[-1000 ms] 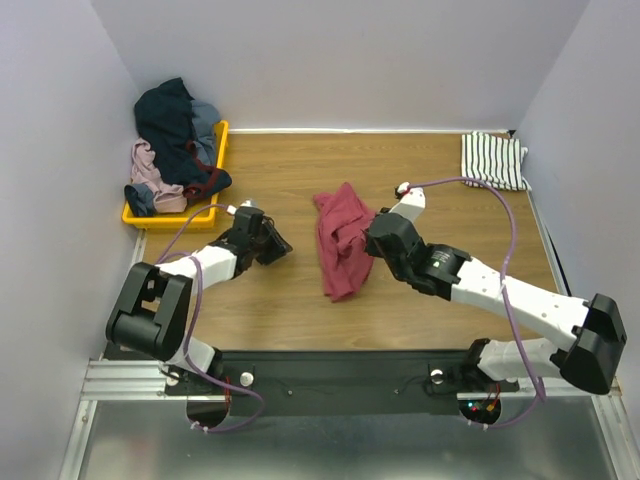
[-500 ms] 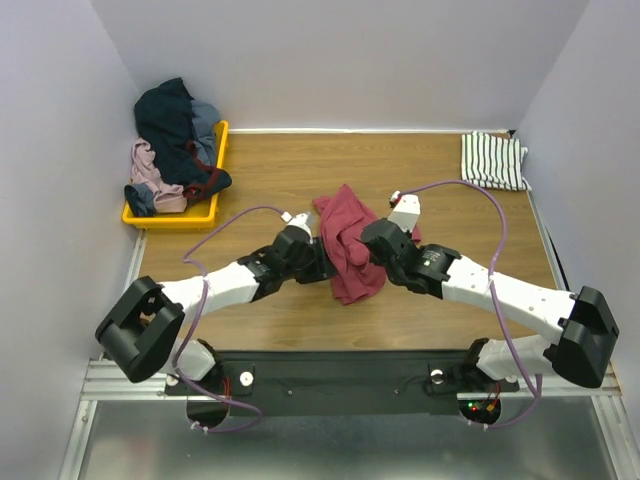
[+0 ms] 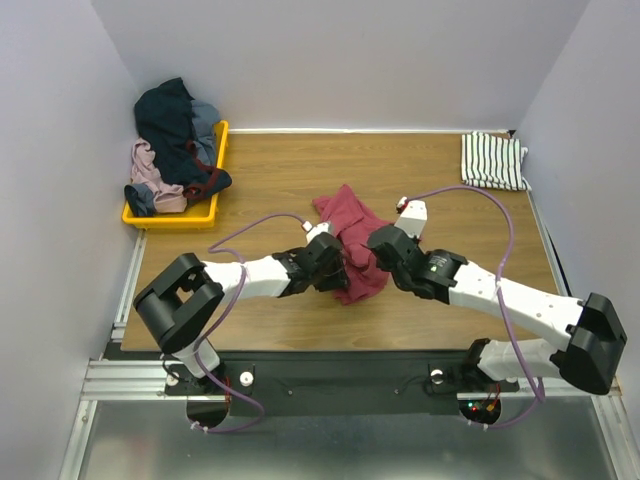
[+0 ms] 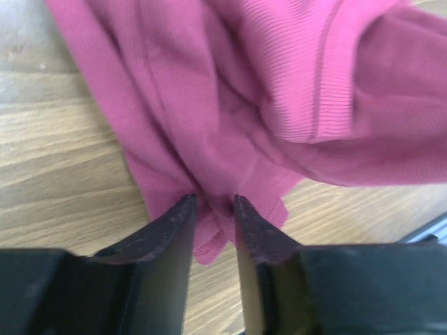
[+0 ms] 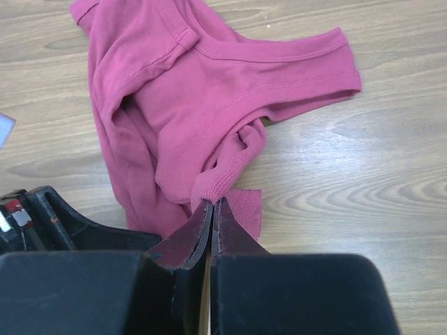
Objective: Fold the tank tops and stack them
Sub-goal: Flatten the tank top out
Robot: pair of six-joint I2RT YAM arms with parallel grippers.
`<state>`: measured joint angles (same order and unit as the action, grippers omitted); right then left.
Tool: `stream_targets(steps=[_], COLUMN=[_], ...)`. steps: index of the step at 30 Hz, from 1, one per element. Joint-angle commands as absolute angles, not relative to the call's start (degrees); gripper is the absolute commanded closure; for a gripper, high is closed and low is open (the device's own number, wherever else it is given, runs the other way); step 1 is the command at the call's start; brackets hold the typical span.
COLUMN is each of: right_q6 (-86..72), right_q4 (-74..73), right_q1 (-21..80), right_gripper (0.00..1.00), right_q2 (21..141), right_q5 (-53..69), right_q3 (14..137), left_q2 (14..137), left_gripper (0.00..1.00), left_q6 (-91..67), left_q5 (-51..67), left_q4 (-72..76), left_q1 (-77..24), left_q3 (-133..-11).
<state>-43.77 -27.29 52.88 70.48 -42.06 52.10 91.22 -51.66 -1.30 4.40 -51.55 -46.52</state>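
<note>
The dark red ribbed cloth tank top (image 3: 345,235) lies crumpled mid wooden counter (image 3: 290,165). The right claw (image 5: 211,206) pinches a twisted fold of it; the left claw (image 4: 211,204) straddles its hem, fingers narrowly parted. The white dark-striped cloth tank top (image 3: 493,160) lies folded at the far right corner.

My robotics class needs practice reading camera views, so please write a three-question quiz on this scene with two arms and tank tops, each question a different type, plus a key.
1. True or false: the striped tank top lies in the yellow tray.
2. The right gripper is: A) open over bare wood; B) shut on a fold of the dark red tank top; C) holding the striped top.
3. Fill in: the left gripper has its fingers on either side of the ___ tank top's edge.
Key: 1 false, it lies at the table's far right corner, away from the tray; 2 B; 3 dark red.
</note>
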Motion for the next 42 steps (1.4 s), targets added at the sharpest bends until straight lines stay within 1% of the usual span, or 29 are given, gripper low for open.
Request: stream_targets(steps=[1, 9, 14, 20, 21, 22, 23, 24, 25, 28, 31, 32, 34, 35, 36, 38, 42], right_q6=[-45.1, -45.4, -45.5, -45.6, -45.5, -45.4, -45.4, -45.2, -44.9, -43.9, -42.0, -41.5, -39.4, -38.6, -37.0, -35.3, -31.7], right_q4=[-27.5, -27.6, -27.7, -27.7, -27.7, -27.8, -27.8, -27.8, -27.9, -28.0, -28.4, -28.6, -28.8, -28.8, -29.1, -29.1, -29.6], right_q1=[52.6, 52.5, 52.5, 52.5, 52.4, 52.5, 52.5, 52.5, 52.5, 52.1, 50.6, 49.8, 47.2, 46.3, 44.2, 42.4, 40.5], right_gripper=[1.0, 1.0, 1.0, 1.0, 1.0, 1.0, 1.0, 1.0, 1.0, 0.99, 1.0, 0.99, 1.0, 1.0, 1.0, 1.0, 1.0], right_q2=[68.1, 67.0, 66.4, 66.1, 66.1, 66.0, 66.0, 66.0, 65.9, 65.3, 64.1, 63.6, 62.6, 61.4, 60.9, 59.6, 59.1], right_q5=[-44.7, -44.7, -44.6, -44.8, -44.8, -45.0, -44.9, -45.2, -45.3, -45.7, -46.1, -46.0, -45.5, -45.3, -45.0, -44.6, -43.9], right_q3=[51.8, 50.9, 50.5, 50.6, 50.6, 50.8, 50.9, 51.0, 51.2, 52.1, 53.4, 54.0, 55.8, 56.5, 58.3, 60.5, 68.0], left_q2=[91.2, 93.4, 95.8, 95.9, 95.6, 95.4, 94.9, 94.7, 94.5, 91.0, 84.0, 79.8, 75.1, 70.4, 68.1, 62.1, 55.7], left_gripper=[0.64, 0.66, 0.66, 0.65, 0.66, 0.74, 0.79, 0.93, 1.0, 1.0, 1.0, 1.0, 1.0, 1.0, 1.0, 1.0, 1.0], left_q6=[-54.8, -56.1, -56.1, -56.4, -56.3, -55.7, -55.4, -55.1, -54.8, -53.2, -52.0, -50.9, -49.8, -49.2, -47.9, -46.8, -44.2], left_q5=[-3.0, -0.9, -0.3, -0.4, -0.5, -1.0, -1.3, -1.5, -1.4, -1.1, -1.4, -1.9, -2.5, -3.4, -4.1, -5.7, -9.1], left_q4=[3.7, 5.4, 5.4, 5.5, 5.6, 5.7, 5.1, 4.8, 4.7, 3.5, 1.9, 0.1, -2.7, -5.4, -6.8, -11.1, -16.7], left_q1=[-53.6, -54.7, -55.2, -55.2, -55.2, -55.1, -54.9, -54.7, -54.3, -51.9, -47.2, -46.0, -41.2, -39.8, -36.3, -33.2, -29.2], left_q3=[-48.3, -47.9, -49.1, -49.4, -49.6, -50.4, -50.9, -51.3, -51.8, -52.5, -52.1, -52.2, -52.8, -53.3, -54.7, -57.0, -65.5])
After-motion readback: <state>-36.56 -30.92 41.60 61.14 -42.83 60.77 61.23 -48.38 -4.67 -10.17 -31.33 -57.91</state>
